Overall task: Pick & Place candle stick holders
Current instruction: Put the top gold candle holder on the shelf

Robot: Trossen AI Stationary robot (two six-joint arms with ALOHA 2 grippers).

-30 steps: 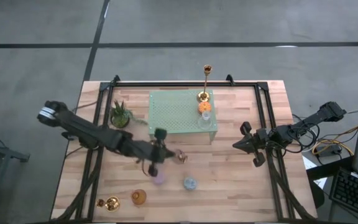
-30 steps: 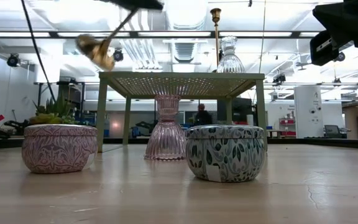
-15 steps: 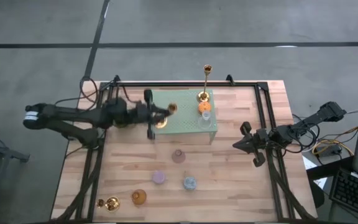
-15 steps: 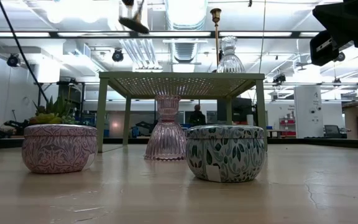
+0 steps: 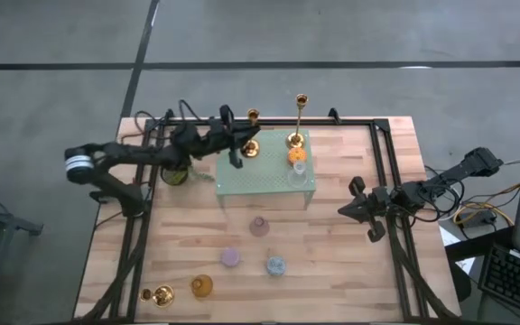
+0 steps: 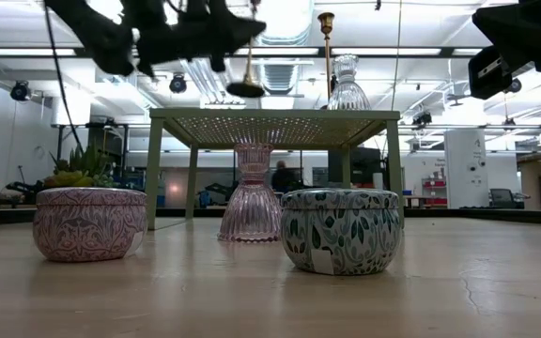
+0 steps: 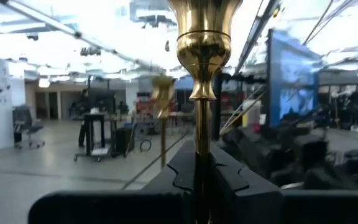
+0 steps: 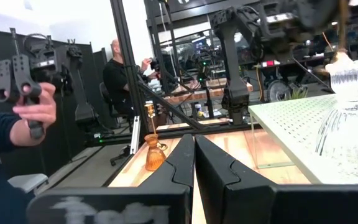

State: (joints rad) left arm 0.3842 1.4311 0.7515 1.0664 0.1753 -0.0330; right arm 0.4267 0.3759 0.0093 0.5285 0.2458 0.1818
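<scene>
Above the small pale green table (image 5: 264, 165), upper centre of the high view, the left gripper (image 5: 238, 144) clamps a slender shiny gold candlestick (image 5: 252, 133), carried farther back since earlier; right gripper (image 5: 357, 209) idle, pinched closed.

Grey concrete floor (image 5: 242, 36) around the wood table (image 5: 332, 271), crossed by a dark line (image 5: 260, 65). Open workshop behind: white ceiling with strip lights (image 6: 440, 52), ducts, pale column (image 6: 460, 155). Seated person (image 8: 118, 78) and black metal frames (image 8: 126, 68) beyond the table.
</scene>
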